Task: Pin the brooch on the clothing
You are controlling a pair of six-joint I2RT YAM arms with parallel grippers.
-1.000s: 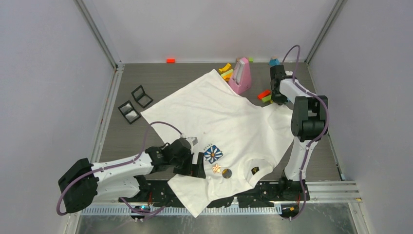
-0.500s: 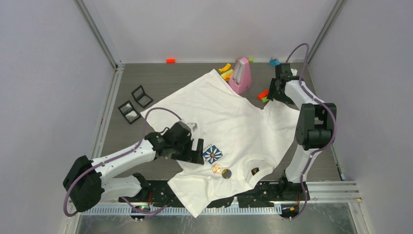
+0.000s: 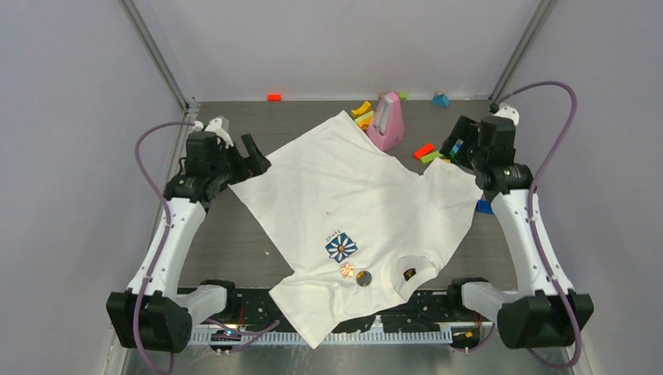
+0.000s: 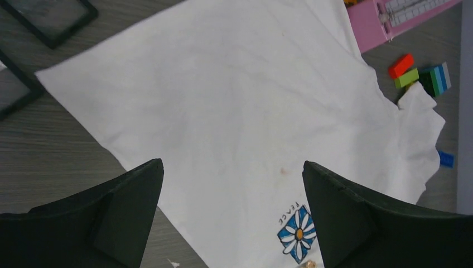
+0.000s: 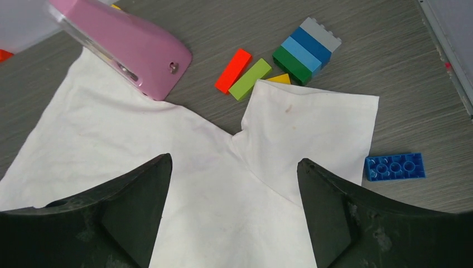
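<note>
The clothing (image 3: pixel 352 187), a white T-shirt, lies spread flat across the table, its neck toward the near edge. Its blue daisy print (image 3: pixel 342 247) sits near the collar, with the black neck label (image 3: pixel 409 273) to the right. The brooch (image 3: pixel 347 270), small and golden, rests on the shirt just below the daisy, beside a dark round disc (image 3: pixel 363 277). My left gripper (image 3: pixel 249 160) hangs open above the shirt's far-left corner, holding nothing; its wrist view shows the shirt (image 4: pixel 223 100) and daisy (image 4: pixel 298 233) below. My right gripper (image 3: pixel 457 150) is open and empty above the right sleeve (image 5: pixel 312 128).
A pink stapler-like device (image 3: pixel 387 121) stands at the shirt's far edge. Coloured bricks (image 5: pixel 304 50) lie by the sleeve, with a flat blue brick (image 5: pixel 395 166) to its right. Black frames (image 4: pixel 50 17) lie at the left. Grey walls enclose the table.
Both arms have lifted: the left outward from beside the daisy to the far left, the right mostly straight up. The right gripper opened, letting go of the sleeve.
</note>
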